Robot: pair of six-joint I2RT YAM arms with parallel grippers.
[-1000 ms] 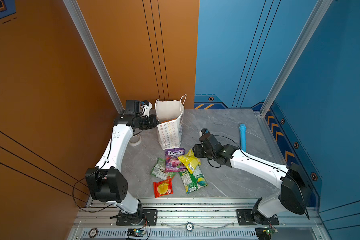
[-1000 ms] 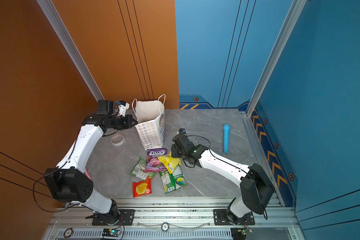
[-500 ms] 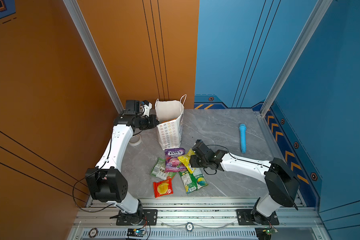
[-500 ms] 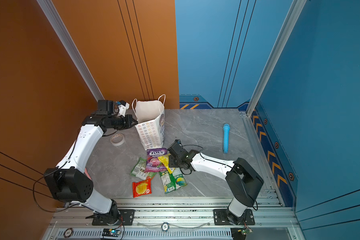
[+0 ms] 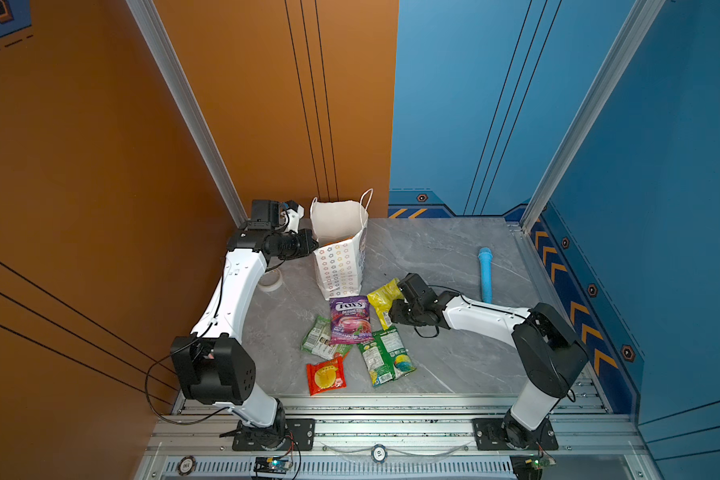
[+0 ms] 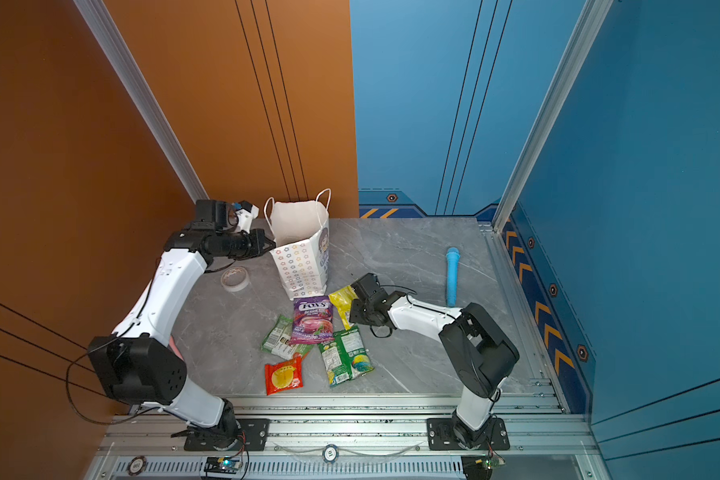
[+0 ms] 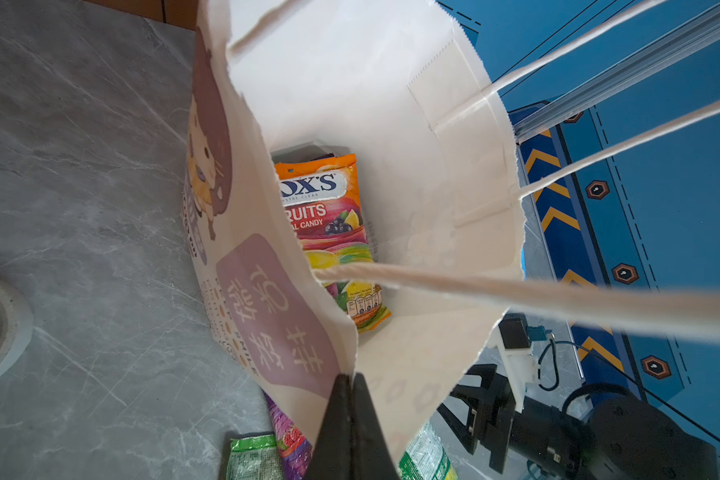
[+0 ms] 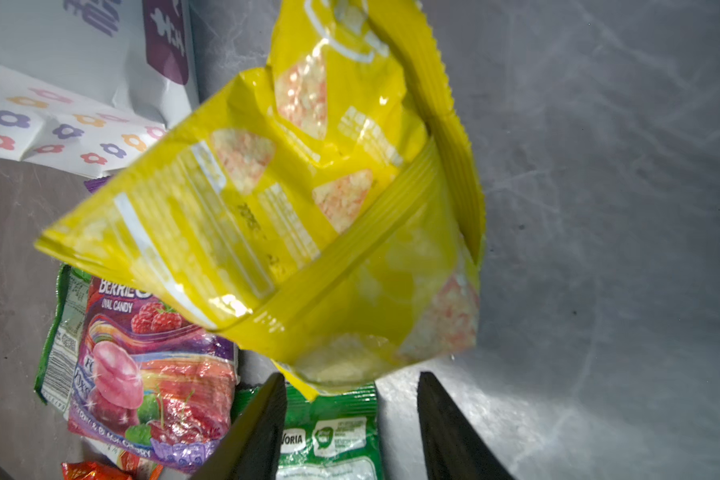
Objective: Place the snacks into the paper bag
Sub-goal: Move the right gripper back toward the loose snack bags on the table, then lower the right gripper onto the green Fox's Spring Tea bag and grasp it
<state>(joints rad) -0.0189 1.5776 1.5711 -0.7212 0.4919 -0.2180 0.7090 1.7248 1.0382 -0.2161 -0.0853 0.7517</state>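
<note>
Your left claw (image 7: 352,382) is pinched shut on the rim of the paper bag (image 7: 391,104), and its tips hide the paper they clamp. Beyond that claw, down in the bag, an orange FOX'S packet (image 7: 329,208) lies partly behind the front wall. A pale edge (image 7: 304,149) past it is too covered to name.

Your right claw (image 8: 352,378) has its jaws apart and grips nothing. 1 corner of the yellow pouch (image 8: 287,208) pokes between its tips, and you cannot tell whether it touches a finger. That pouch blocks your claw camera's view of part of the purple FOX'S packet (image 8: 150,365). A green pouch (image 8: 329,436) lies under the claw, cut off by the frame.

On the claw's side away from the bag, bare desk (image 8: 599,249) lies open. The bag's base stands just beyond the pouch.
</note>
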